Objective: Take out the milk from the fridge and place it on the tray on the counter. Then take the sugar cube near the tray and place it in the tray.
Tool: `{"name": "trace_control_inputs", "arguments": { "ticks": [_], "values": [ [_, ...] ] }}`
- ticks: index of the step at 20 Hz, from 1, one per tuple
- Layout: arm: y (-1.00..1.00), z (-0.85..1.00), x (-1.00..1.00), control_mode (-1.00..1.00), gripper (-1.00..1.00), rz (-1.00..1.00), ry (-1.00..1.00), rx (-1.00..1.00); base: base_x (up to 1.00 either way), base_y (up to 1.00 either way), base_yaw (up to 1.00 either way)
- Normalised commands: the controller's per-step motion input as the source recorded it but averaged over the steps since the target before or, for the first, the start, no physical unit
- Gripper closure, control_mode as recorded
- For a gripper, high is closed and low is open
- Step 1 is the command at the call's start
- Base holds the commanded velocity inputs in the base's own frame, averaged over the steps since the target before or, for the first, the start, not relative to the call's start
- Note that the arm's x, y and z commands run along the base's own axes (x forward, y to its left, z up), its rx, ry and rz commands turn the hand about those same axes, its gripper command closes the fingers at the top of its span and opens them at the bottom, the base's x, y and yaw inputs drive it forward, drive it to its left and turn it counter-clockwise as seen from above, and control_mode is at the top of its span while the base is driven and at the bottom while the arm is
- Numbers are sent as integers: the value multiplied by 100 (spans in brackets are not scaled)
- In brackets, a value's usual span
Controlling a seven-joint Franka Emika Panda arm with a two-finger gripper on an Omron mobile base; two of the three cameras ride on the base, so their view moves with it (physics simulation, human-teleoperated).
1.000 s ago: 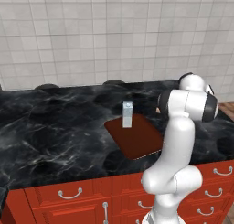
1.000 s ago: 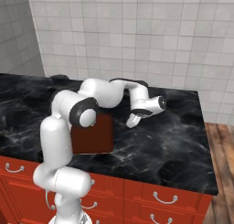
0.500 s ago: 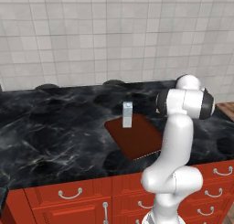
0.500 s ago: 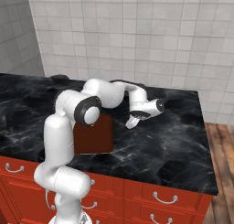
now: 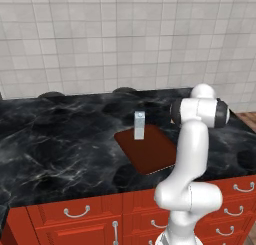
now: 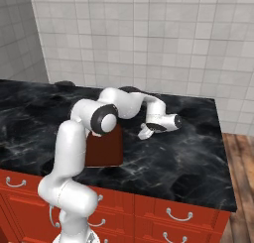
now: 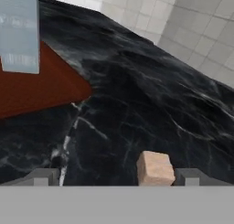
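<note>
On the desk in the left base view, the milk already stands upright at the back corner of the tray, so the first step looks done and the sugar step is in hand. From the right base view, the pincer hangs low over bare black marble just right of the tray, with open room toward the desk's right edge. Through the hand view, the sugar cube sits on the marble between the spread fingertips, nearer the right one; the pincer holds nothing. Next comes a short descent, centring, then closing.
</note>
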Motion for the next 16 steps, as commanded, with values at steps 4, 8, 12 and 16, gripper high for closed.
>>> {"name": "trace_control_inputs", "arguments": {
  "ticks": [4, 8, 12, 16],
  "values": [
    [-13, -16, 41, -100, -100, 0, 0, 18, 0, 0, 0],
    [0, -4, 29, -100, -100, 2, 5, 9, 0, 0, 0],
    [0, 0, 13, -100, -100, 1, 6, 1, 0, 0, 0],
    [5, -1, 1, -100, -100, 0, 3, 0, 0, 0, 0]
  ]
}}
